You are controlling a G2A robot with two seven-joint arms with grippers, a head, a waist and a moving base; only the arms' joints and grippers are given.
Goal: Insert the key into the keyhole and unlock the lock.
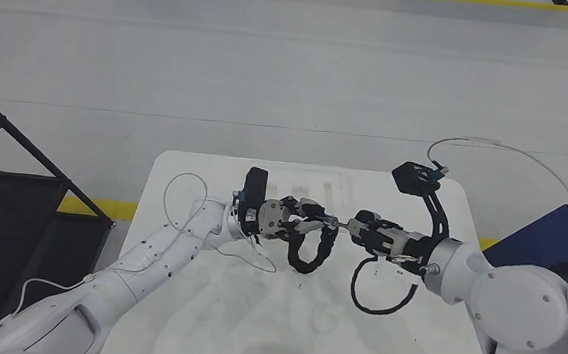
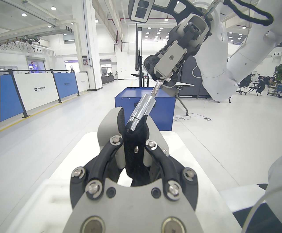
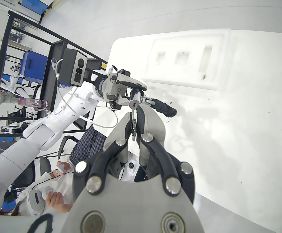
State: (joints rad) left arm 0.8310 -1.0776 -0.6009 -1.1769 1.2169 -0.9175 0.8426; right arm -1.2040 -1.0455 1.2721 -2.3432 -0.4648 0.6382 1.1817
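The lock is a black fabric-covered cable loop (image 1: 308, 251) with a chrome cylinder (image 2: 141, 110). It is held above the middle of the white table (image 1: 253, 315). My left gripper (image 2: 132, 119) is shut on the black cable just behind the cylinder, which sticks out past the fingertips. My right gripper (image 3: 134, 114) faces it from the right, shut on the head of the silver key (image 3: 133, 125). The key's blade (image 2: 156, 88) points at the cylinder's end; its tip is just at the face, not yet in the keyhole (image 3: 132, 103). In the top view the left gripper (image 1: 301, 218) and right gripper (image 1: 362, 226) nearly meet.
A white foam tray (image 3: 187, 59) with several shallow recesses lies at the table's far side. A blue box (image 2: 145, 99) stands on the floor beyond the table's right end. A black metal frame (image 1: 15, 156) stands to the left.
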